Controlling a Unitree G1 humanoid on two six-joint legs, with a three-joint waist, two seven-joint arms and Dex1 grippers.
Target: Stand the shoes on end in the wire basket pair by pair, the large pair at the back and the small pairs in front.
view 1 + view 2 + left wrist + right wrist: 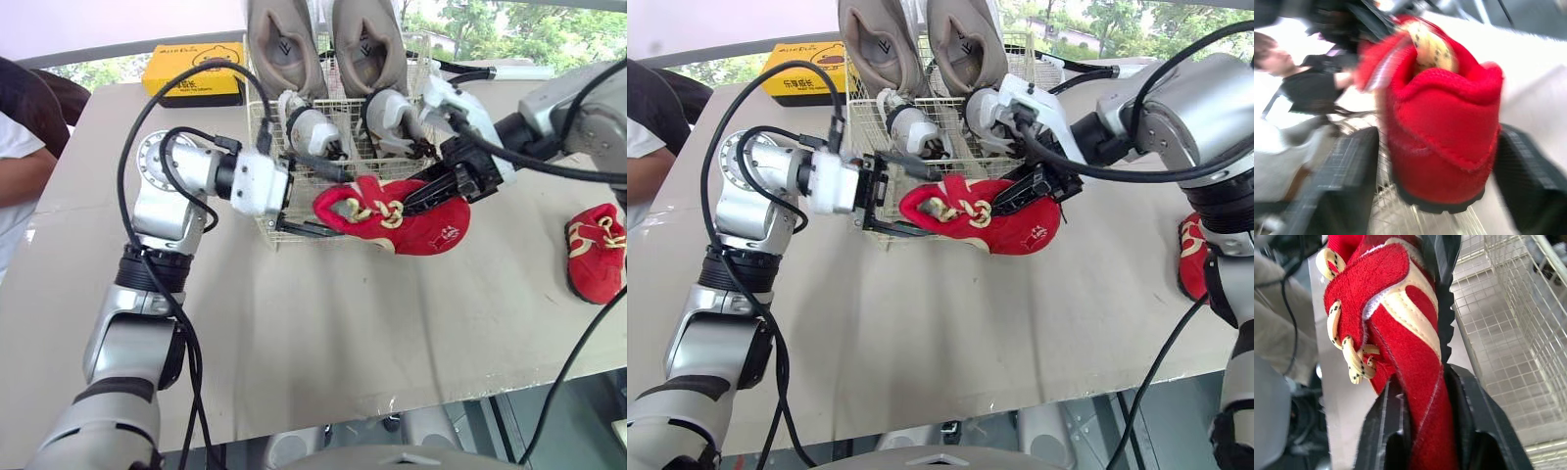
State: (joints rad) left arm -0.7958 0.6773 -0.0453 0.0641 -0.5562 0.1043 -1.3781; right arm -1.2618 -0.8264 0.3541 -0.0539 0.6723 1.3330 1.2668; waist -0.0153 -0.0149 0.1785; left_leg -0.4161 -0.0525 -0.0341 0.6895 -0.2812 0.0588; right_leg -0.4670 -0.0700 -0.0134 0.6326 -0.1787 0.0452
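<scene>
Shoe (431, 227) clamped in right tool (413, 200), beside basket (261, 119).

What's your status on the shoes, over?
Right gripper shut on red shoe in front of basket. Left gripper open, straddling its heel. Other red shoe on table.

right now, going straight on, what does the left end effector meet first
Probably the heel of the red shoe, between the open fingers of the left end effector; the right end effector grips it.
</scene>
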